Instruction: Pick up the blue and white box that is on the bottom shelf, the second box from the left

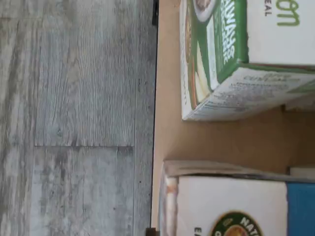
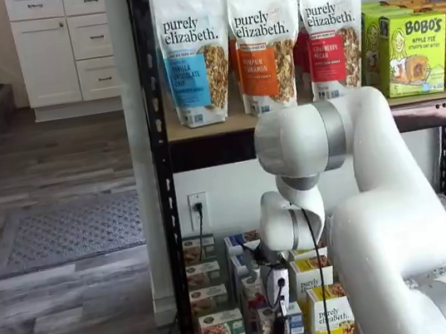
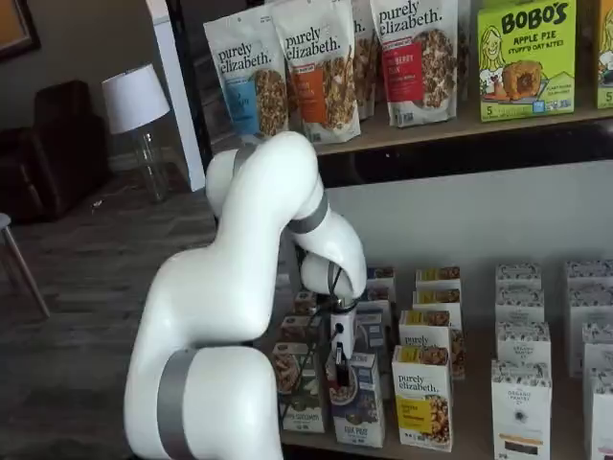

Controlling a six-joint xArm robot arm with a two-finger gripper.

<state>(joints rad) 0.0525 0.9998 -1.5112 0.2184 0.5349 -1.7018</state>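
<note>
Wrist view shows the blue and white box (image 1: 231, 206) from above: flat white cardboard with a solid blue panel at one side, a round green-rimmed emblem partly cut off, and a folded top flap with a pale edge. It stands on the bottom shelf (image 1: 231, 142), a smooth tan board, close to its front edge. In both shelf views the same box (image 3: 358, 398) is a small upright carton in the front row, white above, blue below, with a pictured bowl of cereal on its face. The hand (image 3: 337, 369) hangs directly over it, black fingers pointing down in front of its upper part; whether they are apart or together I cannot tell, and contact with the box is unclear

Just beside it stands the green-fronted box (image 1: 236, 59), glossy white and green card with fine print on one side, separated by a strip of bare board. On its other side is the yellow-fronted box (image 3: 422, 398). Beyond the shelf edge lies grey wood-grain plank floor (image 1: 74, 118). Soft upright granola pouches (image 2: 259, 44) and Bobo's boxes share the upper board
</note>
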